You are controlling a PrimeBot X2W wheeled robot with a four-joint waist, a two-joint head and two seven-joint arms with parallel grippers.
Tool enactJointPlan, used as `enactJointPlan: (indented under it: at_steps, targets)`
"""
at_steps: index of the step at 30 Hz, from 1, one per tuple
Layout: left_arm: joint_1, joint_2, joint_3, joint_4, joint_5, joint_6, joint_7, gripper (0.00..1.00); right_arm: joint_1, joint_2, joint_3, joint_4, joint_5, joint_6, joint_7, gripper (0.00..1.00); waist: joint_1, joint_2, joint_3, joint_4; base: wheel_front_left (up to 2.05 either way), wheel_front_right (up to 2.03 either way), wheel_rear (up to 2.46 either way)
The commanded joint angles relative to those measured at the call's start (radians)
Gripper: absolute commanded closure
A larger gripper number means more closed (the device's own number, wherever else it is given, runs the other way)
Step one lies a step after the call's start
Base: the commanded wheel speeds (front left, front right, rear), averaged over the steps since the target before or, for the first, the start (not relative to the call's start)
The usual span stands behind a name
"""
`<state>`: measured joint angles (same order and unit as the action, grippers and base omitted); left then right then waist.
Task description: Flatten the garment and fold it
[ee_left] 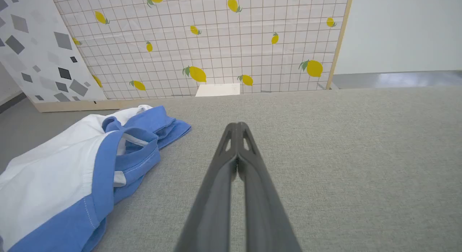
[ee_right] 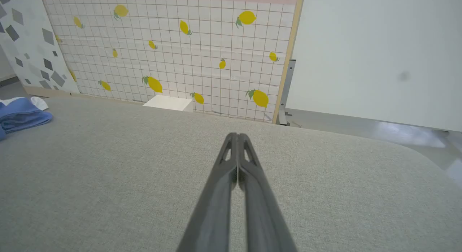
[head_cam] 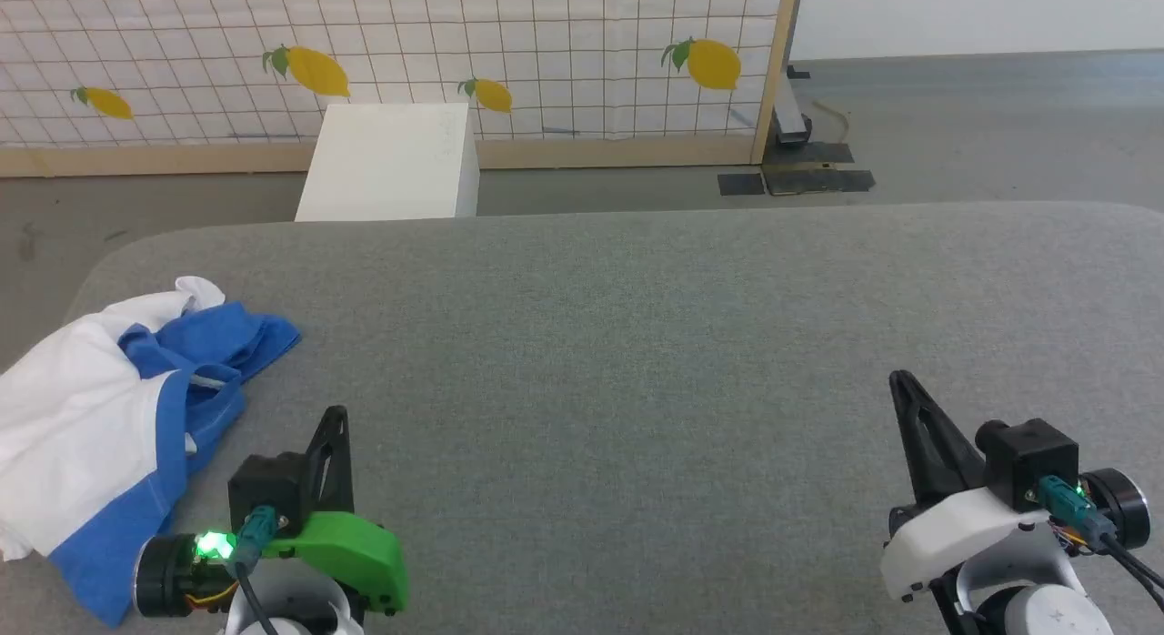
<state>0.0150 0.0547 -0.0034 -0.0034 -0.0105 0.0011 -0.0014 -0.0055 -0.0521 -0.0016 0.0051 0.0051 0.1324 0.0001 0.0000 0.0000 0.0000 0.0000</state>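
The garment (head_cam: 100, 408), white with bright blue sleeves and neck band, lies crumpled at the left edge of the grey table (head_cam: 637, 344). Its blue sleeve end points toward the table's middle. In the left wrist view the garment (ee_left: 72, 169) lies left of the fingers. My left gripper (head_cam: 336, 418) is shut and empty, just right of the garment and apart from it. My right gripper (head_cam: 900, 380) is shut and empty at the lower right, far from the cloth. The right wrist view catches a blue fold of the garment (ee_right: 21, 114) at its left edge.
A rigid white box (head_cam: 391, 162) stands on the floor behind the table's far edge. A lemon-patterned grid screen (head_cam: 409, 53) with a wooden frame closes the back. Dark floor plates and a metal post foot (head_cam: 800, 162) lie at the back right.
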Motion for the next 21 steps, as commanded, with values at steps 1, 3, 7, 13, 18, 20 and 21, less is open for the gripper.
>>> enactJointPlan:
  at_steps: [1,3,7,13,18,20,21]
  targets:
    - [-0.015,-0.005,0.003,0.003,0.010,-0.001,0.001,1.00,0.006,0.002,0.002,-0.005,-0.005,-0.002,0.000,1.00,0.0000,0.0000,0.000,0.000,0.00,0.00,0.00]
    - [-0.015,-0.005,0.003,0.003,0.010,-0.001,0.001,1.00,0.006,0.002,0.002,-0.005,-0.005,-0.002,0.000,1.00,0.0000,0.0000,0.000,0.000,0.00,0.00,0.00]
    - [0.000,0.000,0.000,0.000,0.000,0.000,0.000,0.00,0.000,0.000,0.000,0.000,0.000,0.000,0.000,0.00,0.0000,0.0000,0.000,0.000,0.00,0.00,0.00]
    - [0.003,0.000,-0.004,-0.001,-0.005,0.001,-0.005,0.00,0.001,0.000,-0.006,0.002,0.006,0.000,-0.005,0.00,0.0000,0.0000,0.000,0.000,0.00,0.00,0.00]
    - [0.009,0.000,-0.007,-0.006,-0.013,0.002,-0.015,0.00,0.003,0.000,-0.018,0.007,0.018,0.000,-0.015,0.00,0.0000,0.0000,0.001,0.000,0.00,0.00,0.00]
    - [0.013,0.000,-0.009,-0.009,-0.019,0.003,-0.023,0.00,0.004,0.000,-0.029,0.010,0.028,0.000,-0.023,0.00,0.0000,0.0000,0.001,0.000,0.00,0.00,0.00]
    - [0.014,0.000,-0.009,-0.010,-0.021,0.004,-0.026,0.00,0.004,0.000,-0.033,0.011,0.030,0.000,-0.026,0.00,0.0000,0.0000,0.001,0.000,0.00,0.00,0.00]
